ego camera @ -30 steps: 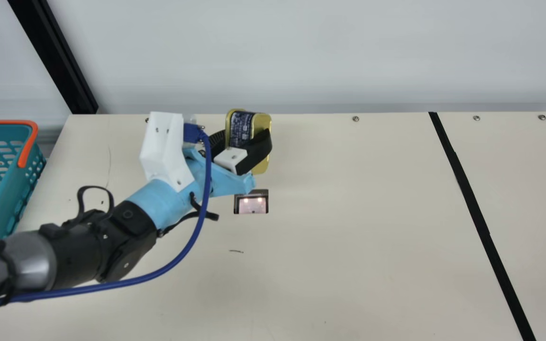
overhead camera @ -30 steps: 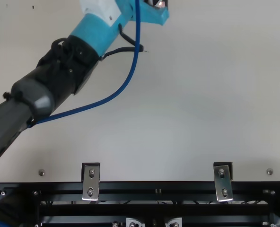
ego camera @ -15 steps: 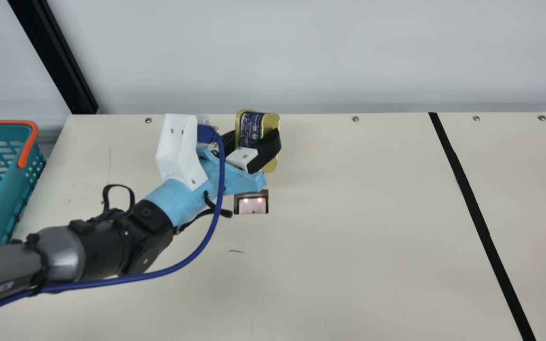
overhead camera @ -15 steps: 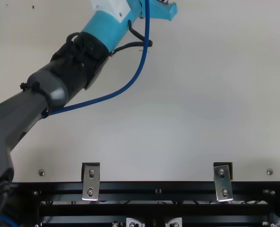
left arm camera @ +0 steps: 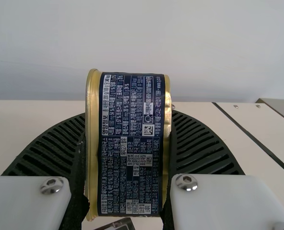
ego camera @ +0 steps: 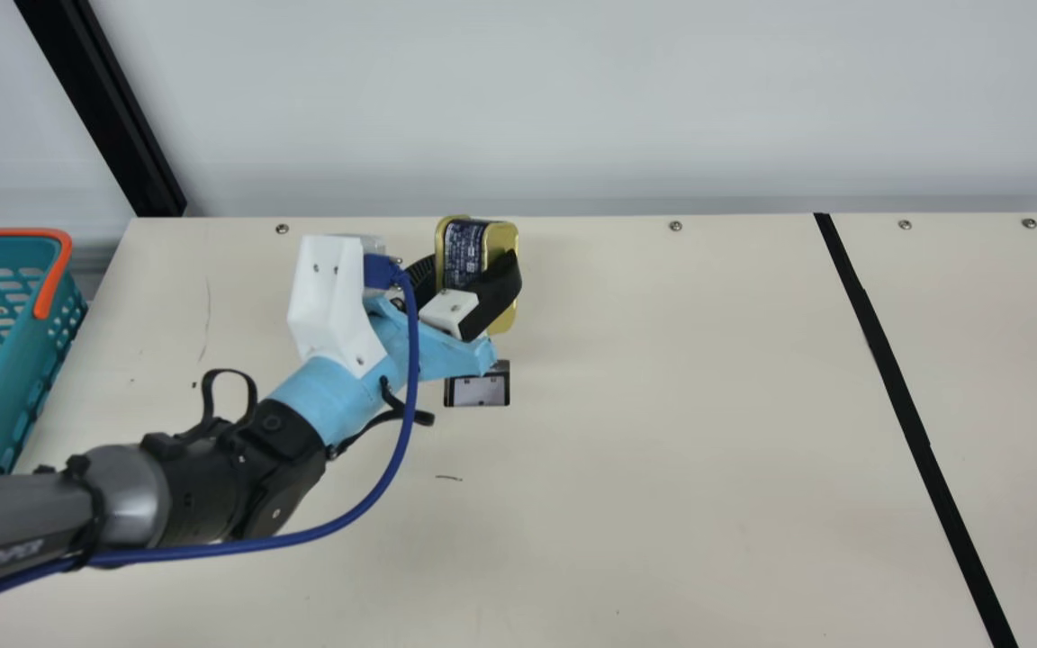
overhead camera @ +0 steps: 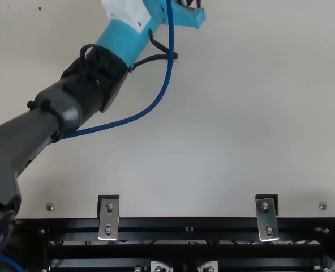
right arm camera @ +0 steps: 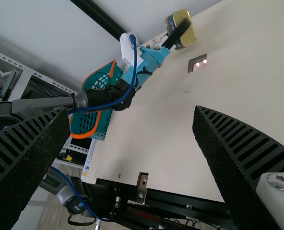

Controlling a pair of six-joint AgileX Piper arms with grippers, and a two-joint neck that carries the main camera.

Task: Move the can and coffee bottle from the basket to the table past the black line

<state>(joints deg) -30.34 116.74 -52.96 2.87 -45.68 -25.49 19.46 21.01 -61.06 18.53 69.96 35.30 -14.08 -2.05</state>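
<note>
Main view: the cream table [ego camera: 662, 468] extends beneath the left end effector [ego camera: 479, 270] and away to both sides of it. The left arm [ego camera: 212, 490] reaches back from this end effector toward the robot's left, with a blue cable [ego camera: 412, 396] looping along it. The teal basket [ego camera: 30, 360], orange-rimmed and perforated, lies well apart from the left end effector, on its left. The black line [ego camera: 918, 441] crosses the table well to its right. In the right wrist view, the right end effector [right arm camera: 131, 112] is open, its two ribbed fingers widely parted with nothing between them. The left end effector is closed on the gold-rimmed rectangular can [ego camera: 464, 255], whose navy printed label faces the left wrist camera; a ribbed finger presses on each side. The can is thus out of the basket and on the basket's side of the black line; whether it touches the table cannot be told. A small dark-framed rectangular inset [ego camera: 477, 391] sits in the tabletop near the left end effector, on the robot's side of it.
</note>
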